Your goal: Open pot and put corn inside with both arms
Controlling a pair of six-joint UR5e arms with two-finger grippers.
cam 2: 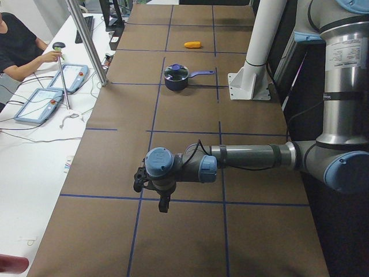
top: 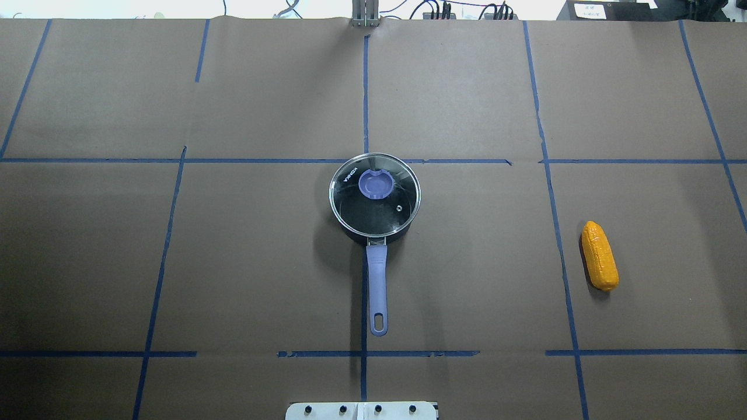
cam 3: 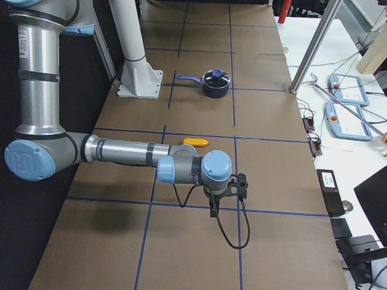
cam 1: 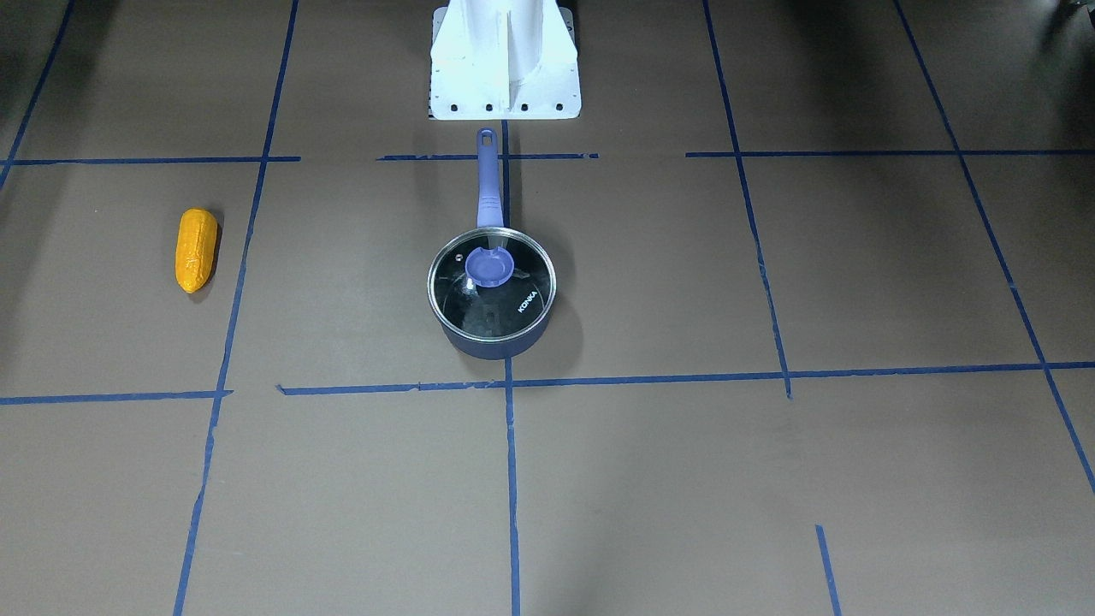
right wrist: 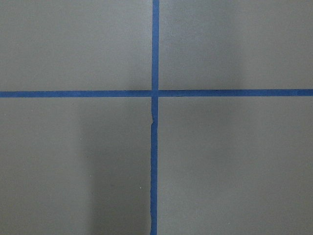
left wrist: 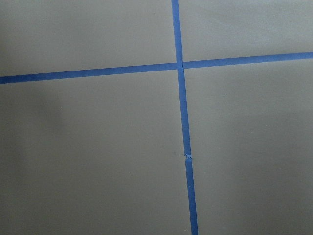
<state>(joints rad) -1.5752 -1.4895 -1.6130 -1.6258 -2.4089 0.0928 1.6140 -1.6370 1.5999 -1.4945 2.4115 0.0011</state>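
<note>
Well apart from left gripper (cam 2: 163, 203) and right gripper (cam 3: 213, 208), jaw state impossible to tell: navy metal pot (cam 1: 492, 346), round glass lid (top: 380, 213) on, lavender handle (top: 377, 280) toward 6 o'clock; knobbly orange corn (top: 599, 256) at its 3 o'clock.

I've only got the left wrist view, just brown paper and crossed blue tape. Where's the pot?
Observer: The pot stands mid-table, straight out from the base, with its handle pointing back at the robot.
Operator: Lid on or off?
Observer: On; the lid sits closed on the pot.
Operator: And the corn?
Observer: The corn lies on the robot's right side, well apart from the pot.
</note>
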